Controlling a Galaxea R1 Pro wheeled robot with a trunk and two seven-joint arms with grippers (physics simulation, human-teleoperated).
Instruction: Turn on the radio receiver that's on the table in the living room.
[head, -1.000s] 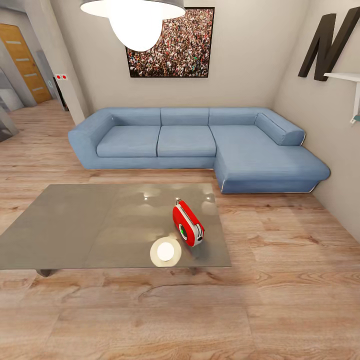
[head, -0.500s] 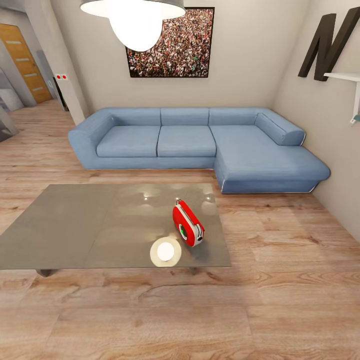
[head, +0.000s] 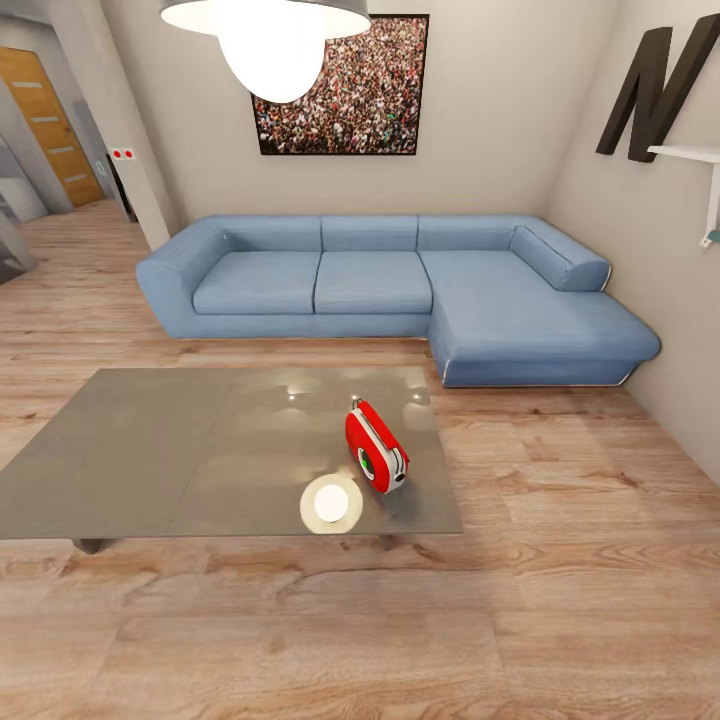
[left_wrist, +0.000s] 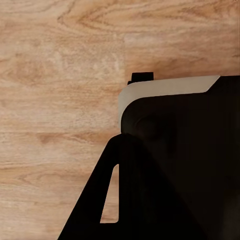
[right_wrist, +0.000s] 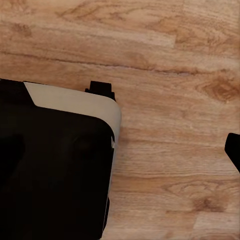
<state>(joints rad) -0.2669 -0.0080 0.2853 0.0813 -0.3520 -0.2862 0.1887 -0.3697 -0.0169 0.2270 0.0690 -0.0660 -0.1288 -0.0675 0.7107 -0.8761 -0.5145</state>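
I see the red radio receiver (head: 376, 448) upright on the grey worktop (head: 150, 450), near its right end, sofa (head: 400, 290) beyond. Both hands are empty.

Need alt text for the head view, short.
A small red radio receiver stands on the right part of a low grey table, beside a lamp's bright reflection. Behind, a blue L-shaped sofa sits against a beige wall under a framed crowd picture, on wood plank floor.
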